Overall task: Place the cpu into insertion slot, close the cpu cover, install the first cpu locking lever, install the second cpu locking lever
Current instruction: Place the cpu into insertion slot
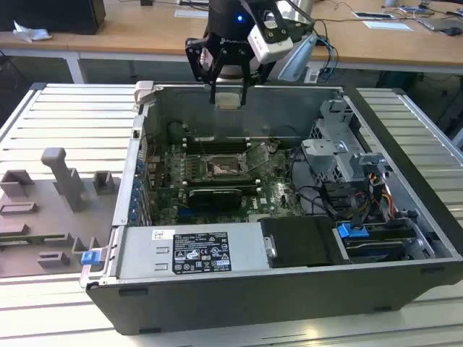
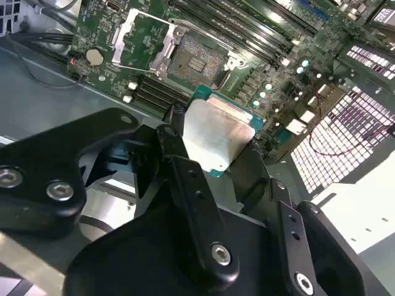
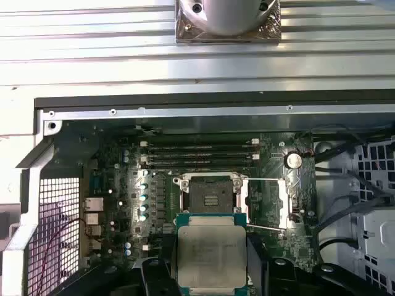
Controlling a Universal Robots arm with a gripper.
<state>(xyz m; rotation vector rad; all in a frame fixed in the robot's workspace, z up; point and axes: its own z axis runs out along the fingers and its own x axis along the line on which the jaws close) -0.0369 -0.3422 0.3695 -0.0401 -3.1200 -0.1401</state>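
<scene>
Exterior view shows the arm [image 1: 230, 25] pointing straight down over the computer case [image 1: 289, 296], the claw [image 1: 229, 94] clamped on the cpu [image 1: 228, 100]. Well below the claw is the uncovered insertion slot [image 1: 226, 168], cpu cover [image 1: 255, 156] open beside it.

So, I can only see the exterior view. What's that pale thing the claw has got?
Observer: That's the cpu, a square chip with its metal face showing, pinched in the claw.
Operator: Is the hole it goes in empty?
Observer: Yes. In both wrist views the insertion slot is bare, with nothing sitting in it.
Operator: And its little lid?
Observer: The cpu cover is flipped open and lies beside the slot.
</scene>
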